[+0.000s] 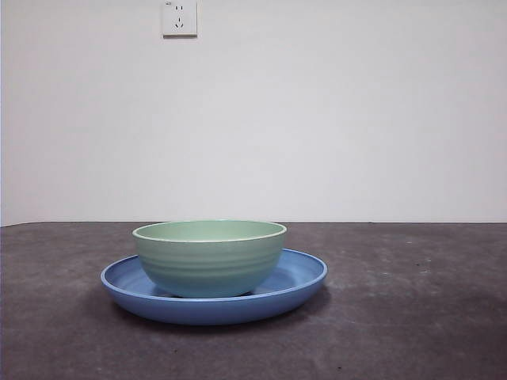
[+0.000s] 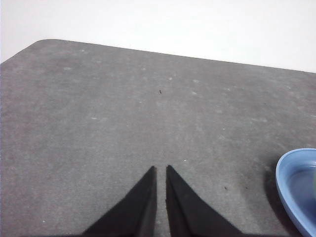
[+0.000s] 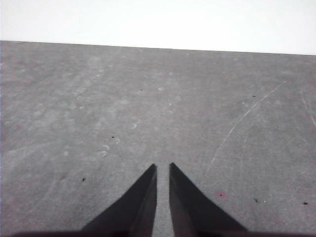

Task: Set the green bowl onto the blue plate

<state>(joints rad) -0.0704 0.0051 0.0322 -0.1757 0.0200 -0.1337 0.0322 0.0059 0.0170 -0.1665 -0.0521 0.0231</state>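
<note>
- The green bowl [image 1: 209, 257] sits upright inside the blue plate [image 1: 297, 281], its base on the plate's floor, set somewhat toward one side of the plate and not dead centre. Judged from this, the placement is complete.
- Left gripper [image 2: 160, 170]: jaws clenched to a narrow slit, grasping nothing, hanging over bare bench [image 2: 98, 113]. The plate's rim [image 2: 286, 182] shows off to one side of these jaws, near but clear of them; only a sliver of the bowl is in this view.
- Right gripper [image 3: 162, 168]: jaws likewise drawn almost together and empty, above scuffed bench [image 3: 148, 98]. Neither bowl nor plate appears ahead of these jaws.
- Neither arm shows in the front view; both stand apart from the crockery.
- Step in hand, in my judgement: confirm the result and hold clear. To do this well, keep both sets of jaws away from the plate's rim, since the left one is the nearer and a sideways sweep toward the plate could nudge it.
- No correction seems warranted: the bowl is level, its rim horizontal, with no tilt against the plate's raised edge.
- A wall socket [image 1: 180, 17] is the only other item noted.
</note>
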